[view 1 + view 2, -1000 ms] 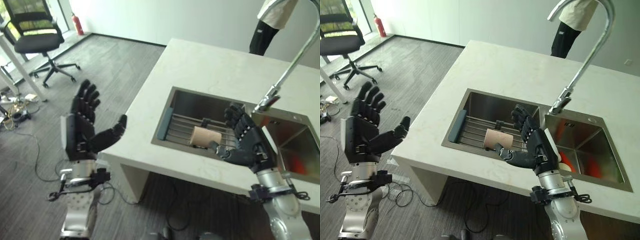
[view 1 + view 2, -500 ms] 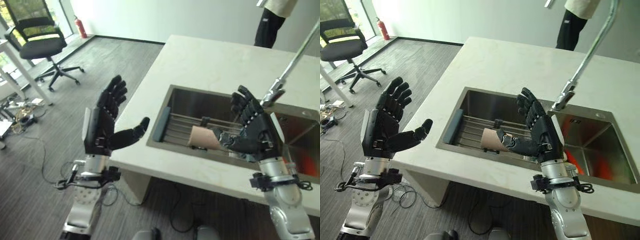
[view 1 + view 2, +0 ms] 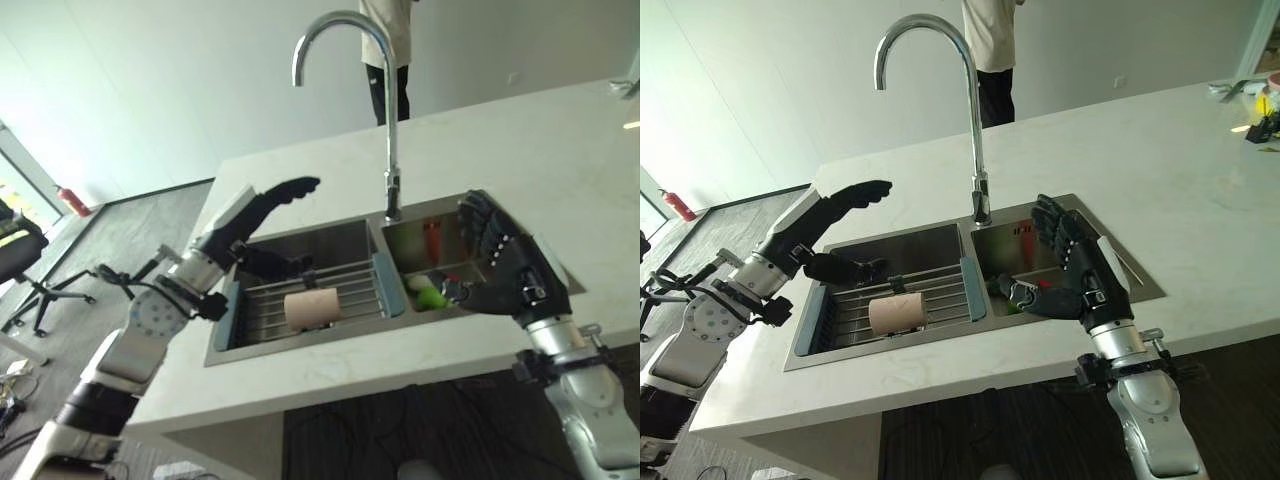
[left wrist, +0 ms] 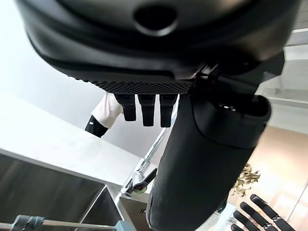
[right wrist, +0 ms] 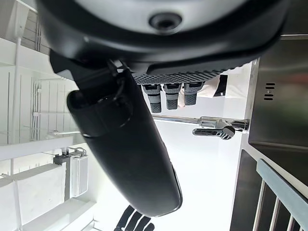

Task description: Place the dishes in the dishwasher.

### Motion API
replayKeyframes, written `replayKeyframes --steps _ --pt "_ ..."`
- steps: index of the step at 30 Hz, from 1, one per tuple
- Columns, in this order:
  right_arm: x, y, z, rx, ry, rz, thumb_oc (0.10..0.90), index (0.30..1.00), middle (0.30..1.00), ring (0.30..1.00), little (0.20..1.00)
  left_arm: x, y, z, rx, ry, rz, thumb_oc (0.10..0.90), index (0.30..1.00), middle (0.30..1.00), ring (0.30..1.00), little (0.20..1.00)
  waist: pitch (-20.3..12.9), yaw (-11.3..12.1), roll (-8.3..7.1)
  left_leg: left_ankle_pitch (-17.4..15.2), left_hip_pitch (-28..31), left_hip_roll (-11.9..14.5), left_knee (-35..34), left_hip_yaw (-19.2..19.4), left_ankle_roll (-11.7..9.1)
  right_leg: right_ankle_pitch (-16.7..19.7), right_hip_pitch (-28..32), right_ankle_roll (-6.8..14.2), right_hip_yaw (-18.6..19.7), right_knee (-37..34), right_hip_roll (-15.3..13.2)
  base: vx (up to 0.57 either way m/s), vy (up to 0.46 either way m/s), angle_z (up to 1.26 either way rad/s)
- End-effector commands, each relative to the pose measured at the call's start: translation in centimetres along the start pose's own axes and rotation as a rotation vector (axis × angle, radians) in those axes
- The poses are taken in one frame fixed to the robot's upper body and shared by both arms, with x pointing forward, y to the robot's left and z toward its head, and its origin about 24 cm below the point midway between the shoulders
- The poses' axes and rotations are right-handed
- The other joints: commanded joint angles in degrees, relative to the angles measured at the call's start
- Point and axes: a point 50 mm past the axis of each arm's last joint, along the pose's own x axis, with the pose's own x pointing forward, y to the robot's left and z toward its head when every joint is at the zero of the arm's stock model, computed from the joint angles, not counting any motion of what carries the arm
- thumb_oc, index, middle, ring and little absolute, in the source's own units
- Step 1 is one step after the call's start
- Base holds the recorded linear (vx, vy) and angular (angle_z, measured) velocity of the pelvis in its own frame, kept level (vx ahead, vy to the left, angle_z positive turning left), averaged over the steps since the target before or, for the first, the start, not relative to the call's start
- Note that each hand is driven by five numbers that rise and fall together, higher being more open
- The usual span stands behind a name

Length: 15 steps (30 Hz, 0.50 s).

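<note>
Both robot hands hang open over a double stainless sink (image 3: 890,352) set in a pale stone island counter (image 3: 1200,170). The left hand (image 3: 825,215) reaches over the sink's left basin, fingers stretched straight toward the faucet and thumb lowered toward the wire rack (image 3: 940,300), holding nothing. The right hand (image 3: 1085,275) is raised over the right basin, palm turned toward the left, fingers straight and spread, thumb pointing inward, also empty. A beige cup (image 3: 897,313) lies on its side on the rack in the left basin, apart from both hands, with open bars on either side of it. Grey end pieces (image 3: 971,289) bound the rack near the divider and at the basin's far left wall. In the right basin, below the right thumb, sit a green item (image 3: 428,296) and a red one (image 3: 432,238); what they are cannot be told. The tall gooseneck faucet (image 3: 975,150) rises from the back rim between the basins, between the two hands. The counter's near edge runs bare beneath both wrists. A person (image 3: 990,50) stands beyond the far edge. An office chair (image 3: 20,265) stands on the floor off to the left.
</note>
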Motion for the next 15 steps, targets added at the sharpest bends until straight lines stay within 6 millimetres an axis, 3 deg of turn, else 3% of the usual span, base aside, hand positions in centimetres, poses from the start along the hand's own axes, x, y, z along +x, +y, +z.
replayKeyframes --steps 1,6,10,15 --pt "2.0 -0.2 4.4 -0.011 -0.267 0.028 0.8 0.9 0.9 0.9 0.9 1.3 2.3 1.9 0.069 -0.067 0.047 0.8 0.9 0.9 0.9 0.9 -0.63 0.19 -1.22 -3.82 -1.07 0.67 4.56 2.83 1.72 1.22 4.23 4.61 -0.15 -4.03 -0.42 0.02 0.096 -0.28" --pt "2.0 -0.9 4.3 -0.012 -0.256 0.064 0.8 0.9 0.9 0.9 0.9 1.3 1.9 -3.1 -0.003 0.151 0.002 0.8 0.9 0.9 0.9 0.9 -0.88 -2.08 -0.42 -4.07 0.03 0.83 4.56 5.29 1.99 1.45 4.24 4.78 1.71 -4.03 0.2 0.03 0.069 -0.28" --pt "1.9 -1.1 4.3 -0.012 -0.25 0.092 0.8 0.9 0.9 0.9 0.9 0.8 1.3 -5.7 -0.013 0.265 -0.014 0.8 0.9 0.9 0.9 0.9 -0.66 -3.58 -0.17 -4.33 0.92 0.93 4.56 6.65 2.17 1.46 4.51 4.87 2.73 -4.03 0.69 0.03 0.032 -0.24" --pt "1.9 -1.4 4.3 -0.015 -0.244 0.095 0.8 0.9 0.9 0.9 0.9 0.4 1.2 -6.7 0.057 0.329 -0.044 0.8 0.9 0.9 0.9 0.9 -0.65 -4.04 0.0 -5.05 1.68 0.96 4.56 7.15 2.36 0.89 5.14 5.08 2.95 -4.03 0.89 0.02 0.006 -0.08"
